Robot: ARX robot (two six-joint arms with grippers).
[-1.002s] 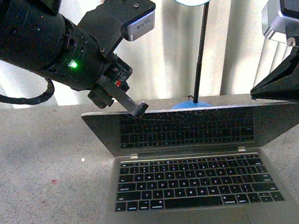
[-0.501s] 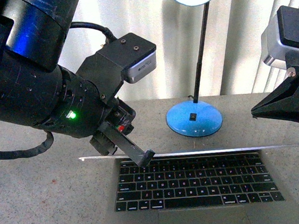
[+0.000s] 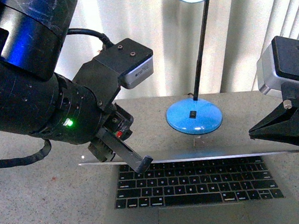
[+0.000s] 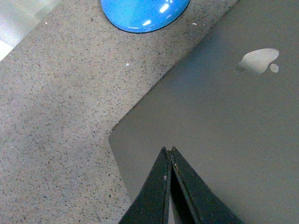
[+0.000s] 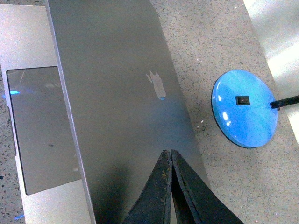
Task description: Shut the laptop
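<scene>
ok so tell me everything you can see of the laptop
The laptop is slim, grey-silver and metal-looking, lying on the speckled table. It is partly shut: the front view catches the lid edge-on as a thin line above the black keys. The lid's outer face is plain grey with a pale logo; the trackpad shows beneath it. The left gripper and right gripper, both shut, have their tips against the lid's outer face, seemingly pressing it. A blue lamp base stands behind, apart.

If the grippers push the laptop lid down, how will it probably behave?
The laptop lid looks like thin flat metal, so it is probably stiff and turns on its hinge. Its smooth face may let the shut left gripper slide. Being low, it may fall shut.
</scene>
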